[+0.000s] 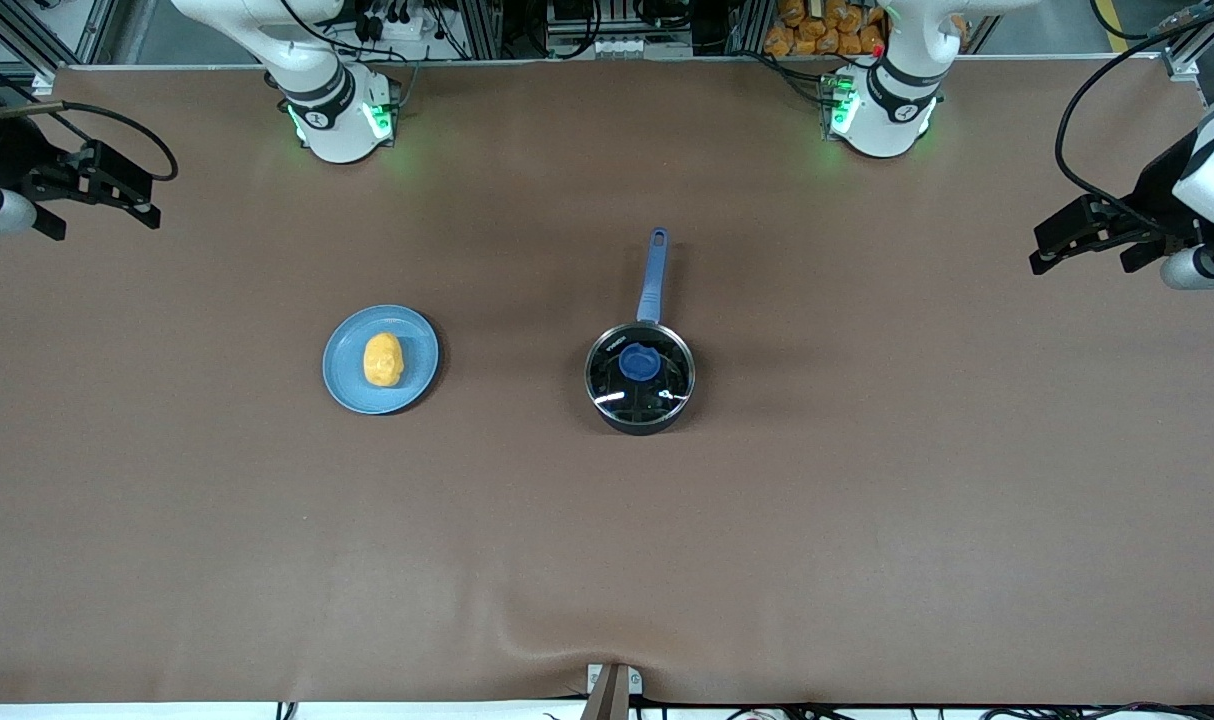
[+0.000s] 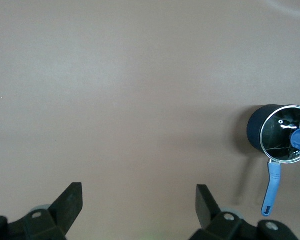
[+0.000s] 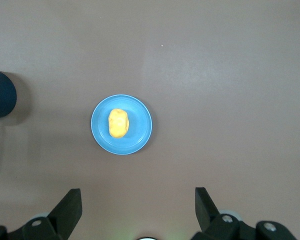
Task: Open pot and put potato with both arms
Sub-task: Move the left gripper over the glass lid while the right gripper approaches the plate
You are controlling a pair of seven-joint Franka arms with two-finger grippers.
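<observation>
The black pot (image 1: 640,378) stands mid-table with its glass lid and blue knob (image 1: 640,361) on, its blue handle (image 1: 653,276) pointing toward the robots' bases. It also shows in the left wrist view (image 2: 282,133). The yellow-orange potato (image 1: 383,360) lies on a light-blue plate (image 1: 345,378), beside the pot toward the right arm's end; both show in the right wrist view, potato (image 3: 118,123) on plate (image 3: 140,125). My left gripper (image 1: 1082,243) is open and empty, high over the left arm's end of the table. My right gripper (image 1: 97,190) is open and empty, high over the right arm's end.
The brown table mat (image 1: 607,550) has a small ripple at its edge nearest the front camera. A metal bracket (image 1: 612,690) sits at that edge. The arm bases (image 1: 342,120) stand along the edge farthest from the front camera.
</observation>
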